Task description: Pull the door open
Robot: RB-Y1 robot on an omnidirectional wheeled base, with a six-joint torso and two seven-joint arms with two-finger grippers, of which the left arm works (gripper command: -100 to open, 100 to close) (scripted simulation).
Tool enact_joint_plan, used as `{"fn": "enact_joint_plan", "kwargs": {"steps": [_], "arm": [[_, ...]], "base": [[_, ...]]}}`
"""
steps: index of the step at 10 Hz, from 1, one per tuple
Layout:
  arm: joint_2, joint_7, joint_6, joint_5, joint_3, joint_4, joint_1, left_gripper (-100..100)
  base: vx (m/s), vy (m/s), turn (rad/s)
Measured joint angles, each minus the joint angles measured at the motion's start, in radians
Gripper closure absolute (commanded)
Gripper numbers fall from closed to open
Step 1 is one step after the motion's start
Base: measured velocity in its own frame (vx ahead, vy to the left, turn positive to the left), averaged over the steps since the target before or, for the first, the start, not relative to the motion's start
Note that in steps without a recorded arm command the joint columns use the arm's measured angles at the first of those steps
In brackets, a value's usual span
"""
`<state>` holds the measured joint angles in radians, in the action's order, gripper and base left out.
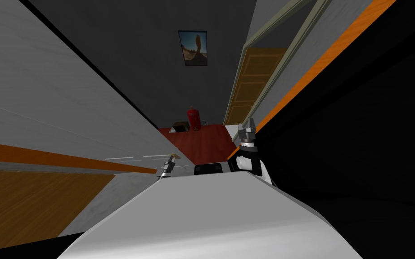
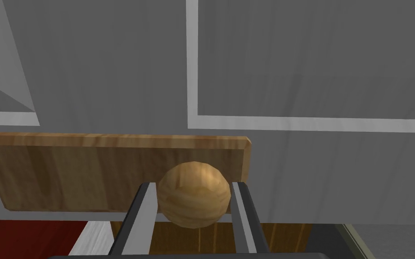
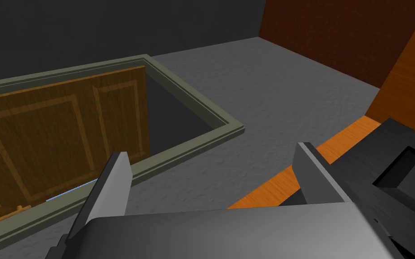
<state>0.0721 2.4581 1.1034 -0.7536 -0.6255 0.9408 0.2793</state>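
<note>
A round wooden knob (image 2: 194, 194) sits on a wooden backplate (image 2: 67, 171) fixed to a grey panelled door (image 2: 292, 67). My left gripper (image 2: 193, 185) is shut on the knob, one finger pressing each side. In the head view the grey door (image 1: 67, 103) stretches along the left with an orange edge strip (image 1: 44, 157), and my left gripper (image 1: 171, 159) reaches to it. My right gripper (image 1: 247, 126) is held up on the right side, away from the door. In its wrist view the right gripper (image 3: 213, 153) is open with nothing between its fingers.
I stand in a narrow corridor with a red floor (image 1: 206, 144). At its far end are a red fire extinguisher (image 1: 193, 118) and a small dark box (image 1: 180, 127). A brown wooden door (image 1: 254, 81) in a greenish frame is on the right wall. A black area (image 1: 373, 157) lies at the right.
</note>
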Motion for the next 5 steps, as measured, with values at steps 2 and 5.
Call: {"fn": "enact_joint_plan", "kwargs": {"steps": [2,5], "arm": [[0.000,0.000,-0.001,-0.001,0.001,0.000,0.000,100],[0.001,-0.016,-0.003,0.003,0.004,-0.004,0.000,100]], "base": [[-0.008,0.000,0.003],[-0.010,0.005,-0.010]]}}
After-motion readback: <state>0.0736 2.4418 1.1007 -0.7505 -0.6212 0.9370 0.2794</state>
